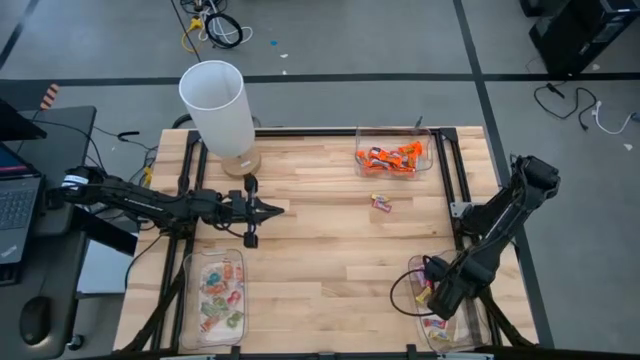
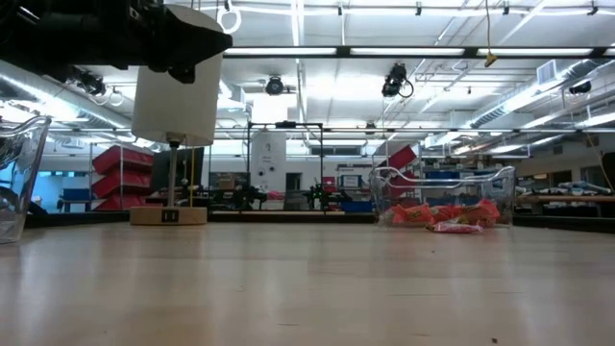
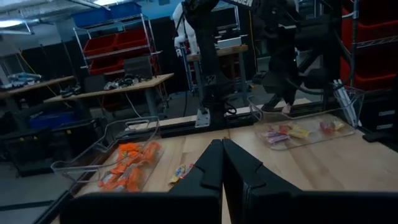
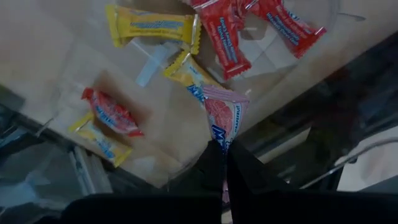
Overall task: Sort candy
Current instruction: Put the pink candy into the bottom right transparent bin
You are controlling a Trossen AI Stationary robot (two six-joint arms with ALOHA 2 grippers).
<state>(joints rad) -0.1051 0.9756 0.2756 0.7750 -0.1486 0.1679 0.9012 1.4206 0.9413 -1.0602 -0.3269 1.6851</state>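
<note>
My right gripper (image 1: 432, 290) is over the clear near-right tray (image 1: 462, 338), pointing steeply down and shut on a pink wrapped candy (image 4: 222, 112). Yellow and pink-red candies (image 4: 152, 25) lie on that tray's floor. Two loose candies lie flat on the wooden table, near the far-right tray (image 1: 428, 150), which holds orange candies (image 1: 390, 157). Pale green-and-pink candies (image 1: 222, 292) fill the near-left tray. My left gripper (image 1: 272, 208) hovers level and shut at mid-left, pointing toward the table's right, holding nothing. My right gripper pinches the pink candy around its middle between its two fingertips (image 4: 239, 168), coming from above and slanting down. One end of the candy sticks out beyond the fingertips over the tray. Whether it touches the tray floor I cannot tell.
A tall white cylinder (image 1: 218, 105) on a small wooden base stands at the far left of the table. Black rails (image 1: 450, 170) run along the table's sides. Bare wood (image 1: 320, 270) lies between the three trays.
</note>
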